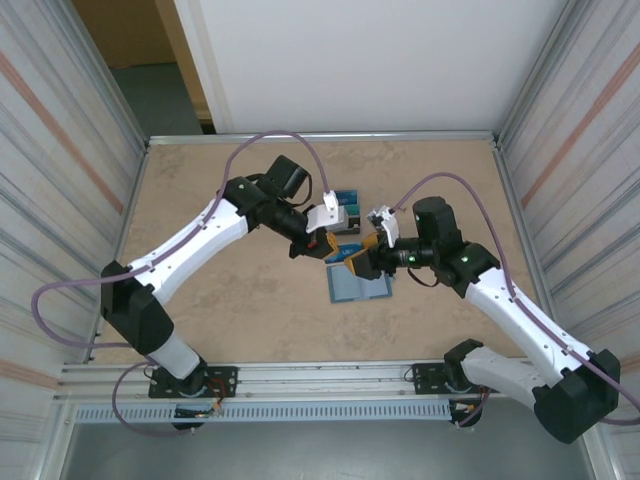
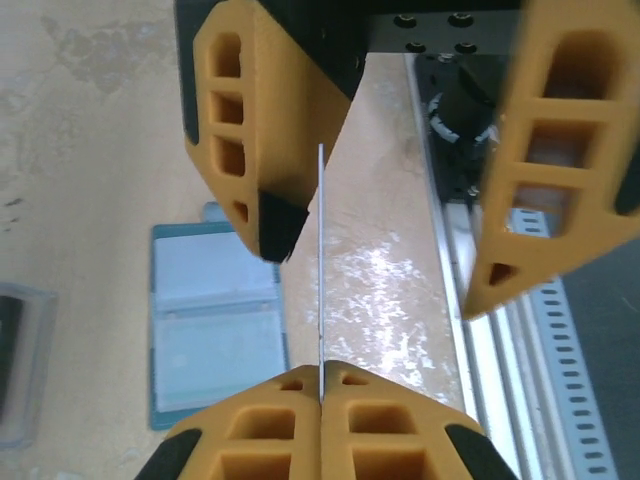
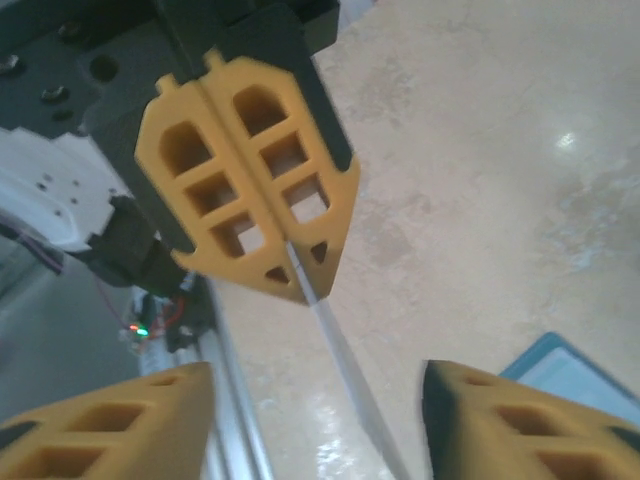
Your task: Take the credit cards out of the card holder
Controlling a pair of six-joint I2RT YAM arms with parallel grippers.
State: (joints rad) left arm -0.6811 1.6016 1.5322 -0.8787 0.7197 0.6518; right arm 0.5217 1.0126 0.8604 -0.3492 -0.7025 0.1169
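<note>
Because the thin plastic credit card (image 2: 320,300) faces the left wrist camera edge-on, it looks like a pale line, and I cannot tell its colour. The left gripper (image 2: 320,385) has its orange fingers pressed together on one end of the card and pinches it up in the air. The right gripper (image 3: 315,380) is spread wide, one finger on each side of the card, with a gap on both sides.

The flat teal-blue card holder (image 2: 215,320) lies open on the beige, stone-look table (image 2: 90,130), under the card. Its pale grey-blue pockets face up.

I think the card is being passed across. The right gripper should back off straight along the card, not sideways, so it does not knock it. The card is smooth, stiff and slippery, and only a small bit is held, so it could swing. Squeeze firmly, move slowly, and lay it on bare table beside the holder.
</note>
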